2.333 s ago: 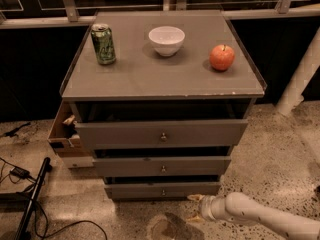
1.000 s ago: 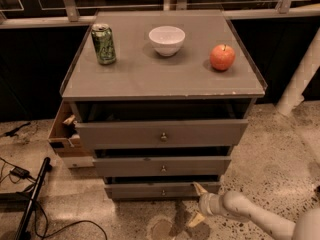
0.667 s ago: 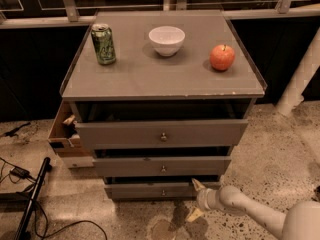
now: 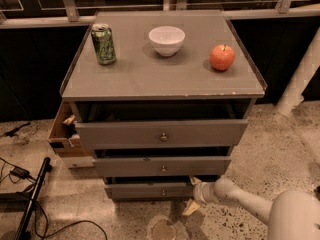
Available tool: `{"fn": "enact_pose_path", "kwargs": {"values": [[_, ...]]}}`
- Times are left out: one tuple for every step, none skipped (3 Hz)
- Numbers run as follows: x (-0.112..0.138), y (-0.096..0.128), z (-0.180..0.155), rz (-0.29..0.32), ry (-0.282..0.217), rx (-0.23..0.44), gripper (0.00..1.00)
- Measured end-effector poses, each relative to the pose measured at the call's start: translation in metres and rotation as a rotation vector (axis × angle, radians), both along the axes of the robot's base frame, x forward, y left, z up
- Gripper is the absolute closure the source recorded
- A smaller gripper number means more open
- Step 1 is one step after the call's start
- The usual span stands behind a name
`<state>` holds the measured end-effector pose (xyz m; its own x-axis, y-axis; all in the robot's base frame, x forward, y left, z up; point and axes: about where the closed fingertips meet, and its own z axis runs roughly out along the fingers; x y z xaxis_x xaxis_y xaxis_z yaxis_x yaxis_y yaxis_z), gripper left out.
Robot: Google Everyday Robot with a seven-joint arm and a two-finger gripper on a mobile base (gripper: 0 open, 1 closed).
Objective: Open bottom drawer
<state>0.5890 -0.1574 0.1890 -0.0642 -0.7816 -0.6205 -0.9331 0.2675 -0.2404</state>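
Low in the frame, the gripper (image 4: pixel 192 194) sits with fingers apart at the bottom drawer's (image 4: pixel 145 190) right end; the knob (image 4: pixel 163 192) lies just left.

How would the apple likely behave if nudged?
Being round, the apple would probably roll, and it sits near the right edge of the top, so might fall. It looks firm, likely rigid. The gripper is low, beside the bottom drawer.

Tool (image 4: pixel 192 194) moved left, now at bottom drawer (image 4: pixel 145 190) right end.
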Motion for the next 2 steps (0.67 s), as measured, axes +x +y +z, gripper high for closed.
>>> {"fn": "enact_pose_path", "kwargs": {"values": [[0.0175,0.0105,-0.0216,0.013,0.047,-0.034,0.0],[0.0168,0.0108,-0.0223,0.016,0.054,-0.037,0.0]]}}
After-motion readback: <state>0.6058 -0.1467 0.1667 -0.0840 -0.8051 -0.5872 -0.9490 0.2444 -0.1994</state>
